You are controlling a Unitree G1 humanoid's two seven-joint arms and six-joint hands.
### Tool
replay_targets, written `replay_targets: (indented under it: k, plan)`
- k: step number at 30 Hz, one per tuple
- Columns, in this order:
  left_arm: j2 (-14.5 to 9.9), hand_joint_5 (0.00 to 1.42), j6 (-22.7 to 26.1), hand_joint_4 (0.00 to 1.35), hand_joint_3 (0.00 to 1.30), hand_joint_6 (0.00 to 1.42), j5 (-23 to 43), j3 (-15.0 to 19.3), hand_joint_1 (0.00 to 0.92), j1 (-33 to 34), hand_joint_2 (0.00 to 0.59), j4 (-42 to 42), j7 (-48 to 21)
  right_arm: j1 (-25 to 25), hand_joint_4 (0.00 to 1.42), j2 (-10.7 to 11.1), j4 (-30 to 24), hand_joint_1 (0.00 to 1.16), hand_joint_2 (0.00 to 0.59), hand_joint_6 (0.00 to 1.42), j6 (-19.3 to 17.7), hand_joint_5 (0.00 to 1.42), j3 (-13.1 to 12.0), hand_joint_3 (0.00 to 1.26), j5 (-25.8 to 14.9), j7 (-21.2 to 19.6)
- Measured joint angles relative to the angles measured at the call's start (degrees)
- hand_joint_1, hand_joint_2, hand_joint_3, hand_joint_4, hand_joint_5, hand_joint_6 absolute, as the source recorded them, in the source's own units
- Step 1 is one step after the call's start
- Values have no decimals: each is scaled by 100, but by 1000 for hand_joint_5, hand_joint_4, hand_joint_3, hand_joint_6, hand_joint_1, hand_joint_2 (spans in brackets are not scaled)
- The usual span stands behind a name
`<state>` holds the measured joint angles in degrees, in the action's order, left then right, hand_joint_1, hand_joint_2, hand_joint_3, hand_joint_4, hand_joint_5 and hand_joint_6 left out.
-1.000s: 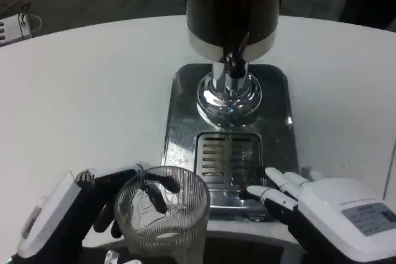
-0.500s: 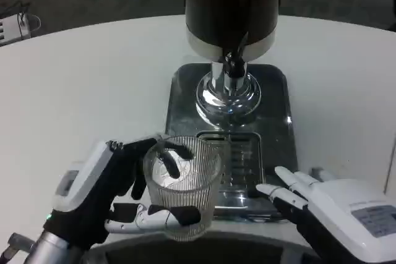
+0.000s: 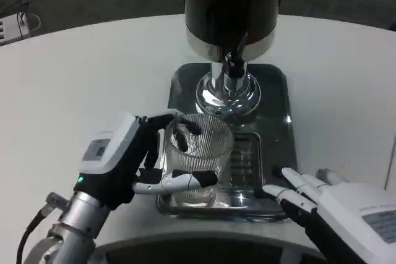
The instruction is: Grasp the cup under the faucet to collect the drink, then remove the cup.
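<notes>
My left hand grips a clear ribbed glass cup from its left side, fingers wrapped around front and back. The cup stands upright over the left part of the slotted drip grate, in front of and slightly left of the faucet. The faucet juts from the black dispenser on its chrome foot. I see no liquid in the cup. My right hand hovers at the tray's front right corner, fingers spread, holding nothing.
The steel drip tray sits in the middle of the round white table. The table's front edge runs just below the tray. A white device with cables lies at the far left edge.
My left hand has carried the cup up and to the right, from off the tray's front left corner onto the grate. My right hand has drifted slightly lower and to the right.
</notes>
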<state>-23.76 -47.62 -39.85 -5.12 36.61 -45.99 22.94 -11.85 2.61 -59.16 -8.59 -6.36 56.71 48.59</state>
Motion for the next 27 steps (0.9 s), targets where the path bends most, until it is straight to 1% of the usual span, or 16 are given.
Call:
replay_targets:
  k: [5, 8, 13, 19, 20, 21, 24, 25, 26, 27]
  plan:
    - [-2, 1243, 197, 1074, 986, 1424, -182, -379, 454, 404, 27, -473, 457, -31, 22, -40, 0, 632, 431, 2, -121, 74, -126, 178, -182, 0]
    - [-2, 1229, 349, 1037, 968, 1422, -319, -588, 458, 640, 29, -669, 715, -70, 22, -62, 0, 629, 434, 2, -210, 75, -241, 178, -258, 0]
    - [38, 1181, 575, 981, 912, 1390, -377, -951, 456, 917, 41, -851, 922, -134, 22, -124, 0, 626, 436, 2, -325, 82, -403, 178, -445, 0]
    - [87, 1125, 822, 893, 842, 1354, -375, -1217, 447, 1166, 47, -988, 1038, -263, 22, -194, 0, 629, 432, 4, -483, 85, -622, 178, -635, 0]
    - [96, 1114, 856, 882, 825, 1337, -371, -1253, 446, 1199, 47, -1001, 1051, -299, 22, -197, 0, 629, 432, 6, -514, 85, -668, 178, -679, 0]
    - [100, 1084, 890, 841, 797, 1319, -370, -1290, 434, 1236, 45, -1014, 1054, -328, 22, -199, 0, 630, 432, 8, -529, 85, -703, 178, -717, 0]
    - [117, 1025, 960, 773, 722, 1251, -337, -1346, 400, 1286, 45, -1037, 1055, -422, 22, -204, 0, 630, 432, 11, -597, 87, -824, 178, -844, 0]
    - [120, 987, 977, 712, 674, 1187, -330, -1362, 361, 1291, 57, -1038, 1054, -438, 22, -203, 0, 631, 433, 12, -609, 89, -864, 178, -886, 0]
    - [120, 961, 997, 678, 645, 1160, -324, -1374, 324, 1291, 58, -1039, 1050, -451, 22, -201, 0, 631, 433, 13, -618, 91, -900, 178, -924, 0]
    - [120, 855, 1027, 586, 593, 1040, -319, -1387, 272, 1291, 53, -1041, 1035, -468, 22, -201, 0, 631, 433, 14, -619, 93, -934, 178, -968, 0]
